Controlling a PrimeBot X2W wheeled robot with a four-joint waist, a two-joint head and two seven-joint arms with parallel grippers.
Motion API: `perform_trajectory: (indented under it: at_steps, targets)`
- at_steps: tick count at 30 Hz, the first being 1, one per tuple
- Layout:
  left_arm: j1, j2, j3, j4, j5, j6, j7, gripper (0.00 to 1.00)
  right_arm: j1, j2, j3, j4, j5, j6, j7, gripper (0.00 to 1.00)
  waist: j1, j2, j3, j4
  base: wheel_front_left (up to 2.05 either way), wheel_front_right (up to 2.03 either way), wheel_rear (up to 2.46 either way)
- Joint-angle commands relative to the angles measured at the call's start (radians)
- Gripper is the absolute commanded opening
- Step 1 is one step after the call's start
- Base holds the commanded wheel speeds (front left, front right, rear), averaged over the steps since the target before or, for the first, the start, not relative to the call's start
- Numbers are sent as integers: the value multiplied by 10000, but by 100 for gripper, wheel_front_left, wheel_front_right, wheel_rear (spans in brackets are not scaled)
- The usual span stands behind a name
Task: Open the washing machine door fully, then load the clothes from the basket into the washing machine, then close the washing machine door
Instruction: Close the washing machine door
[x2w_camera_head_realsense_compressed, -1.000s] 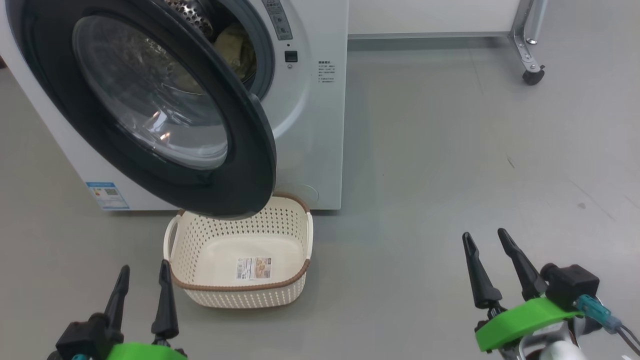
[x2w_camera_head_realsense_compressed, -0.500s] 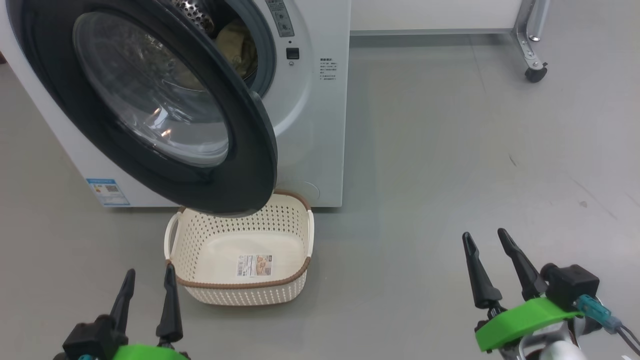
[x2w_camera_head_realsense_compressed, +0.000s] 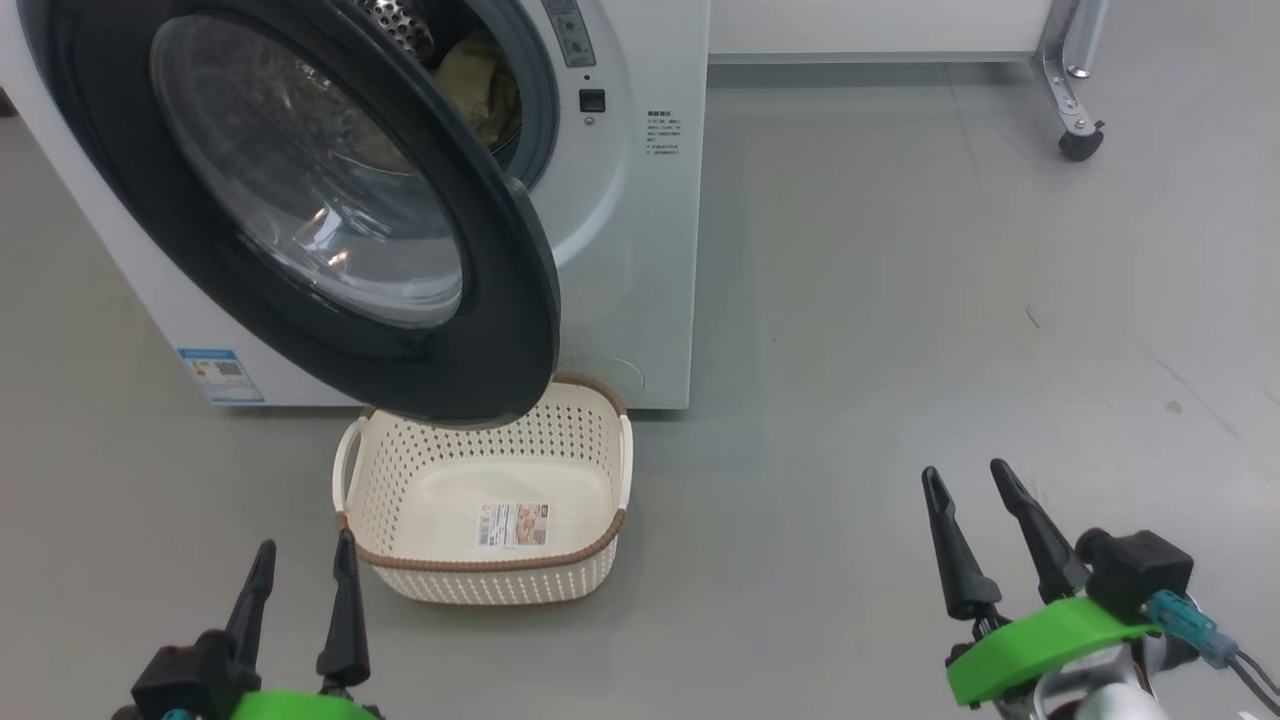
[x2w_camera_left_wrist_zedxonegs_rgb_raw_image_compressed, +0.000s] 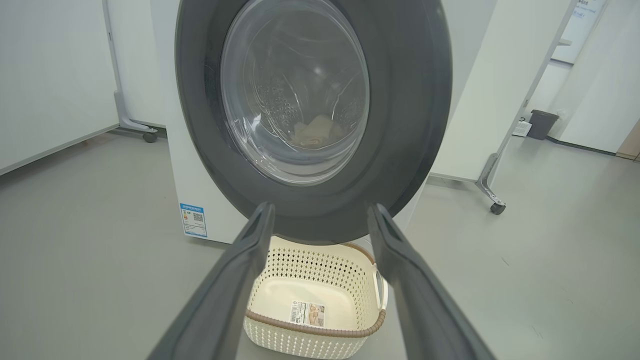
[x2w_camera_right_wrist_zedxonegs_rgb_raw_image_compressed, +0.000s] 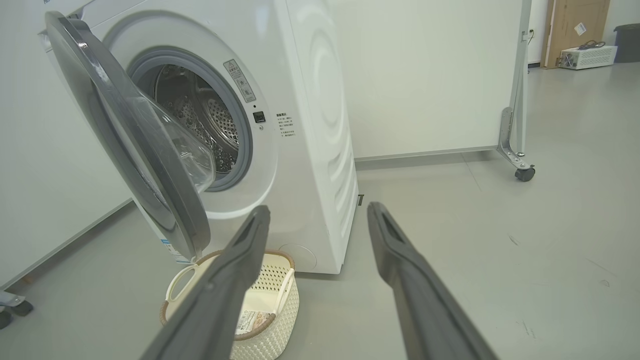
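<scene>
1. The door (x2w_camera_head_realsense_compressed: 300, 200) is a round disc with a broad glossy black rim around a bulging clear glass bowl. It takes up the upper left of the head view, swung partly out from the washer. In that view its lower edge covers the basket's far rim.
2. The clothes (x2w_camera_head_realsense_compressed: 485, 85) are a soft, crumpled pale yellow heap in the drum (x2w_camera_right_wrist_zedxonegs_rgb_raw_image_compressed: 217, 117), at the top of the head view just right of the door. The drum is curved, perforated steel, ringed by a grey rubber seal (x2w_camera_right_wrist_zedxonegs_rgb_raw_image_compressed: 244, 155).
3. The washer (x2w_camera_head_realsense_compressed: 640, 250) is a smooth white box with a small blue label (x2w_camera_head_realsense_compressed: 222, 373) at its lower left corner.
4. The basket (x2w_camera_head_realsense_compressed: 490, 590) sits at lower centre on the floor, just in front of the washer. It is rectangular cream plastic with perforated walls, a brown woven-look rim and white side handles. A sticker (x2w_camera_head_realsense_compressed: 510, 525) lies on its base.
5. The left fingers (x2w_camera_head_realsense_compressed: 346, 610) are long, dark and tapered. They stand wide apart at lower left, near the basket's front corner, holding nothing.
6. The right fingers (x2w_camera_head_realsense_compressed: 952, 545), at lower right, are also spread wide with nothing between them, well apart from the basket.
7. The floor (x2w_camera_head_realsense_compressed: 900, 300) is smooth grey. A black caster (x2w_camera_head_realsense_compressed: 1080, 145) on a metal leg stands at upper right.
</scene>
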Motion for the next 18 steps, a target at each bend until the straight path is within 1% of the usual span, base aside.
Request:
perform_trajectory:
  at_steps: [1, 2, 6, 11, 18]
  targets:
    - [-557, 90, 321, -295, 10, 6, -70, 100, -313, -100, 274, -289, -55, -27, -97, 43, 0, 0, 19, 19, 0, 0, 0]
    - [-568, 88, 320, -303, 4, 6, -70, 100, -323, -117, 298, -224, -35, -27, -97, 0, 0, 0, 36, 35, 0, 0, 0]
    - [-655, 76, 267, -320, -3, 6, -70, 100, -530, -145, 261, -120, 48, -27, -97, 0, 0, 0, 175, 122, 0, 0, 0]
    - [-844, 40, 145, -357, 25, 6, -70, 100, -1051, -238, 163, -278, 2, -27, -97, 0, 0, 0, 494, 277, 0, 0, 0]
    - [-1418, -116, -102, -474, 57, 6, -70, 100, -2387, -475, 213, -755, -96, -27, -97, 0, 0, 0, 1482, 665, 0, 0, 0]
